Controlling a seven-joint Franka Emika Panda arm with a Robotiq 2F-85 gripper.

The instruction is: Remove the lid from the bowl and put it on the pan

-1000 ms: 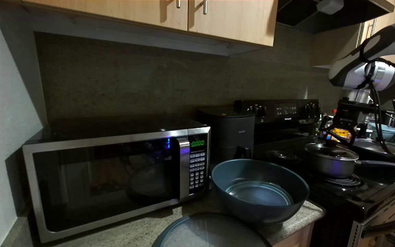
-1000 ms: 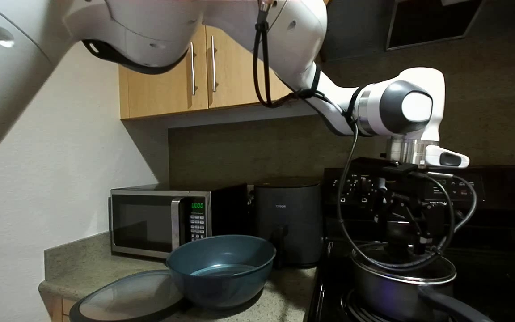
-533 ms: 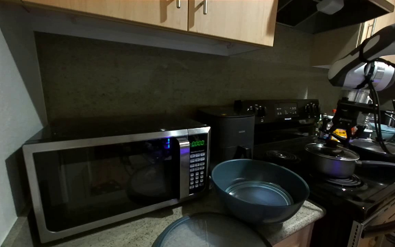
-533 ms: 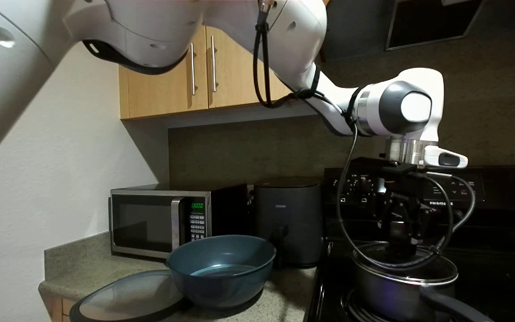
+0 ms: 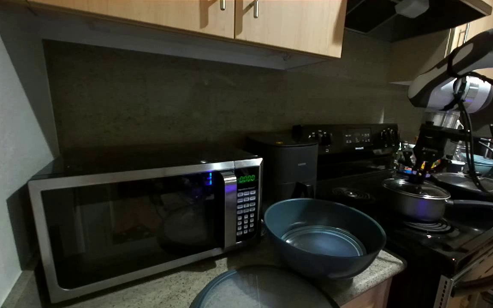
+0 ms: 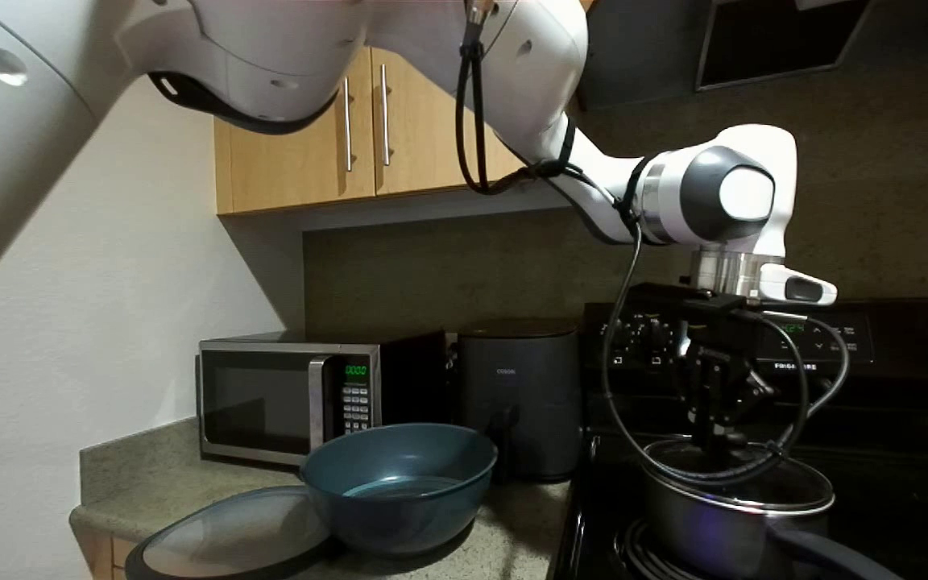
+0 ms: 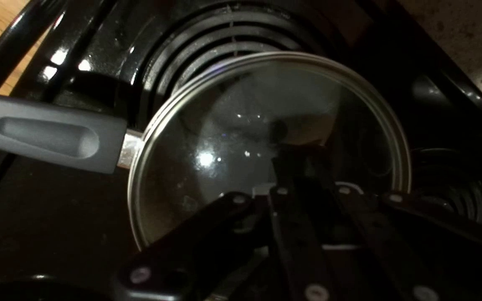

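Lid (image 7: 241,138) | on pan (image 6: 710,524) — directly beneath gripper (image 7: 301,165), at its fingertips (image 7: 285,165)

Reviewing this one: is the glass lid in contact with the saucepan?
Touching: in an exterior view, the glass lid rests on the saucepan, no gap showing along the near side.

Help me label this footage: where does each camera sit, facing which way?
Exterior view: close before the microwave, facing the backsplash; arm and gripper at right.
Exterior view: farther back, facing counter and stove; arm across top, gripper right.
Wrist view: wrist-mounted, facing down onto glass lid; gripper at bottom.
Both exterior views share bowl and microwave.
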